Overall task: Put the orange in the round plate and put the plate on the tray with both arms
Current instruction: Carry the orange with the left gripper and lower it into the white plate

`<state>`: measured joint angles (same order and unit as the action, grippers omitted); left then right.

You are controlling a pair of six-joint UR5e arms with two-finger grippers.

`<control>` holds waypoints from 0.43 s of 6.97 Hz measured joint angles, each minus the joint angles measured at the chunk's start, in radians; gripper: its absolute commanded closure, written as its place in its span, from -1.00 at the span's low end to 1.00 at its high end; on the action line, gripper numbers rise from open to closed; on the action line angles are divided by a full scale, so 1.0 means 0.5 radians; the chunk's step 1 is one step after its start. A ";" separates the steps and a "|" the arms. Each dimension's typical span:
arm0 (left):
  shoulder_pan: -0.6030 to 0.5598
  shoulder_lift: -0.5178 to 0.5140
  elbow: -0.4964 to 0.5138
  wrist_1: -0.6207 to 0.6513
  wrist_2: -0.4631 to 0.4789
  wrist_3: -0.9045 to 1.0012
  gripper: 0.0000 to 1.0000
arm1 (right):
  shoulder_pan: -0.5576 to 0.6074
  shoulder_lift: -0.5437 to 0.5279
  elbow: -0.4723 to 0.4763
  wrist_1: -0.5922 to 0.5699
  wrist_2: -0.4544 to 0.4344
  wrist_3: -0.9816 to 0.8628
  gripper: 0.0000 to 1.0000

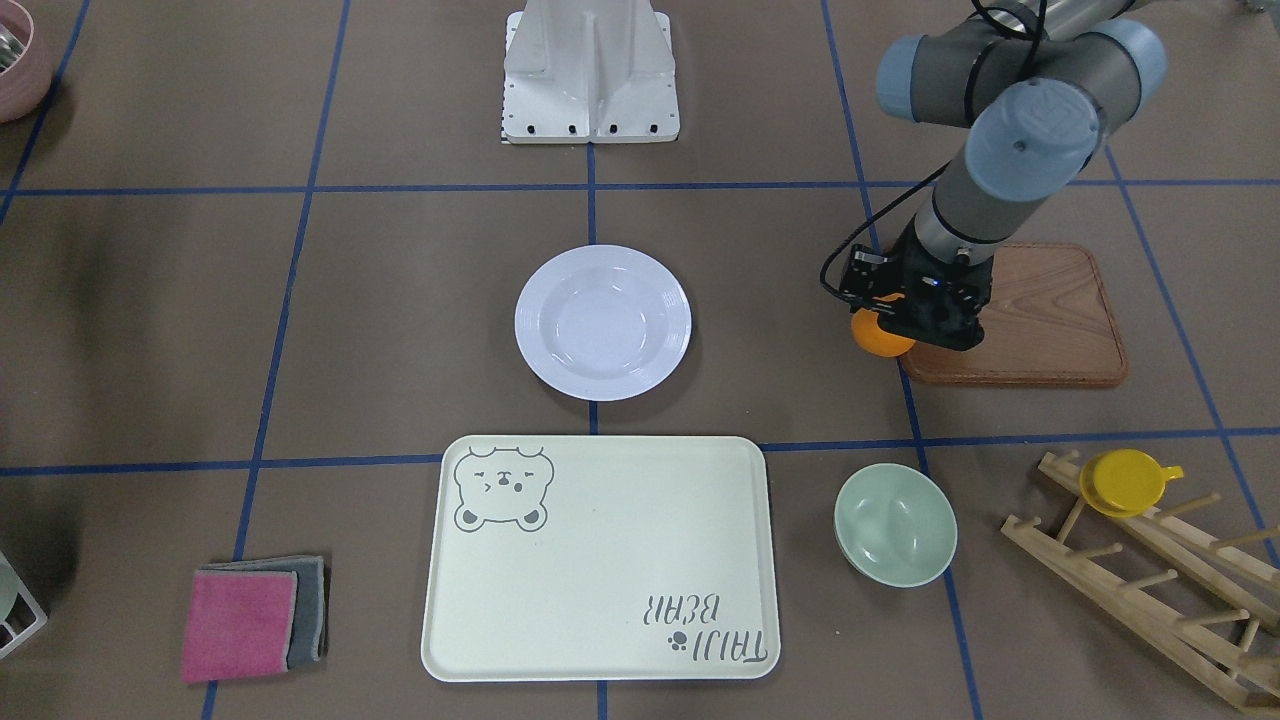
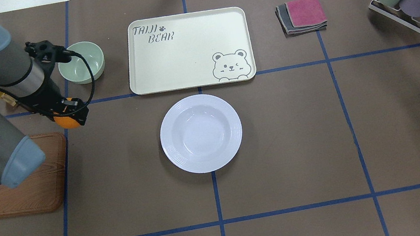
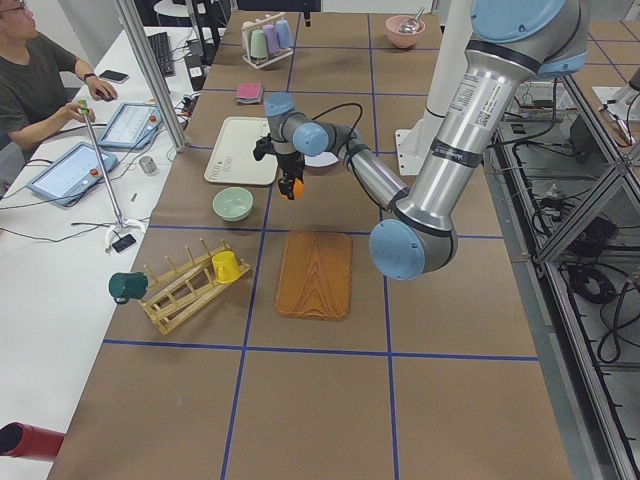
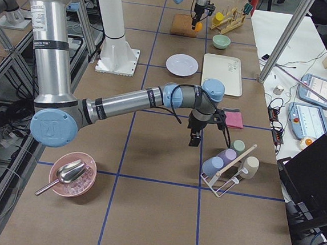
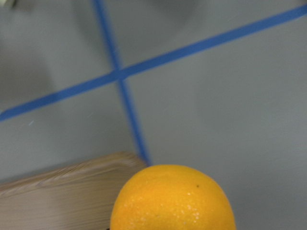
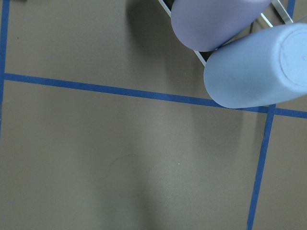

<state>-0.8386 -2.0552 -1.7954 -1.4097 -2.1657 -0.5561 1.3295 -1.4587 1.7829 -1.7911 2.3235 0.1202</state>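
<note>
The left gripper (image 2: 70, 115) pinches the orange (image 1: 878, 340) between its jaws just off the wooden board's (image 1: 1050, 310) corner, well apart from the round plate (image 1: 602, 322) at the table's middle; the right gripper's (image 4: 194, 139) jaws cannot be judged.

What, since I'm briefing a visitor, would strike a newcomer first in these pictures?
The bright orange, gripped in the jaws of the left arm beside the corner of the wooden board. Next, the empty white plate in the middle of the table, with the cream bear tray alongside it.
</note>
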 measured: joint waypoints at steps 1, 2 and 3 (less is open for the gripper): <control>0.063 -0.124 0.026 0.020 0.003 -0.100 0.81 | -0.005 0.011 -0.001 -0.007 0.014 0.000 -1.00; 0.135 -0.231 0.073 0.022 0.010 -0.207 0.81 | -0.011 0.028 -0.001 -0.019 0.031 0.001 -1.00; 0.205 -0.322 0.127 0.014 0.019 -0.301 0.81 | -0.015 0.041 0.000 -0.038 0.045 0.002 -1.00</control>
<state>-0.7363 -2.2162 -1.7319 -1.4028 -2.1563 -0.7067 1.3221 -1.4384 1.7830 -1.8098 2.3459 0.1210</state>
